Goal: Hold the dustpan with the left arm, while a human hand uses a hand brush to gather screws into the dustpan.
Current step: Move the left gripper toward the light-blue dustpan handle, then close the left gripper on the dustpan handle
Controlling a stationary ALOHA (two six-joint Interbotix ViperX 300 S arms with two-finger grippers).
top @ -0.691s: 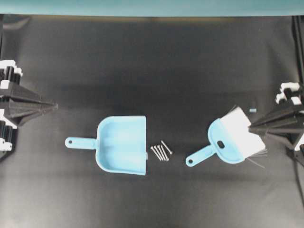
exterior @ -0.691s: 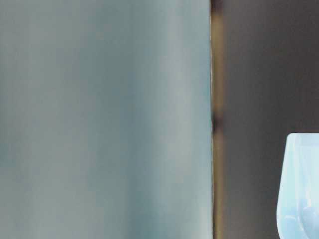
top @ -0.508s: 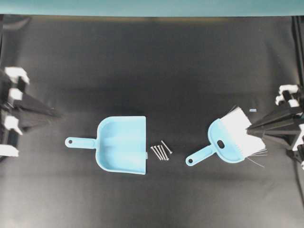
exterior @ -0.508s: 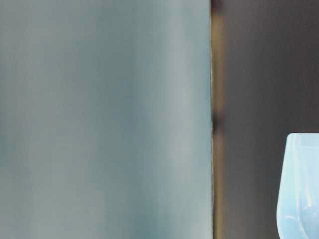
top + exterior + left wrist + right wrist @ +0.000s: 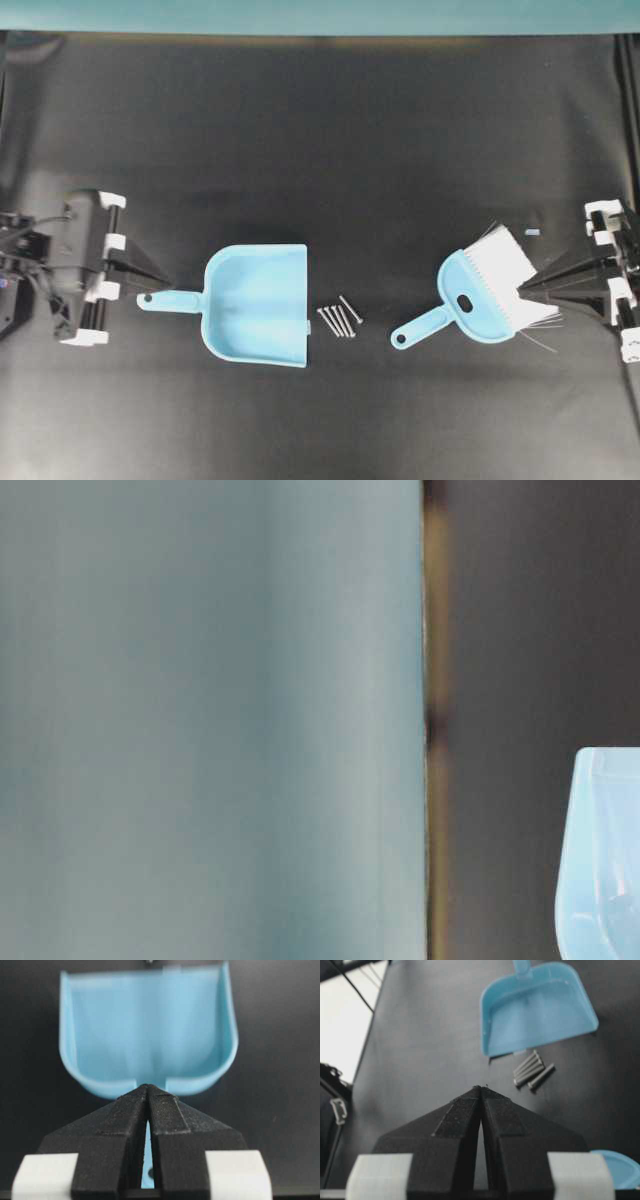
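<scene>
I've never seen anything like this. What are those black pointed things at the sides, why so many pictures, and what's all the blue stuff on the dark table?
The black wedges are the closed pincers of two robot arms: the left gripper and the right gripper. One picture looks straight down; two come from cameras on the arms' wrists; the table-level one shows mostly a teal surface, with part of the dustpan at the right edge. On the dark table lie a blue dustpan, a few screws just off its mouth, and a hand brush with white bristles. The left gripper, shut, has its tips over the dustpan's handle; whether it grips it I can't tell. The right gripper, also shut, holds nothing.
</scene>
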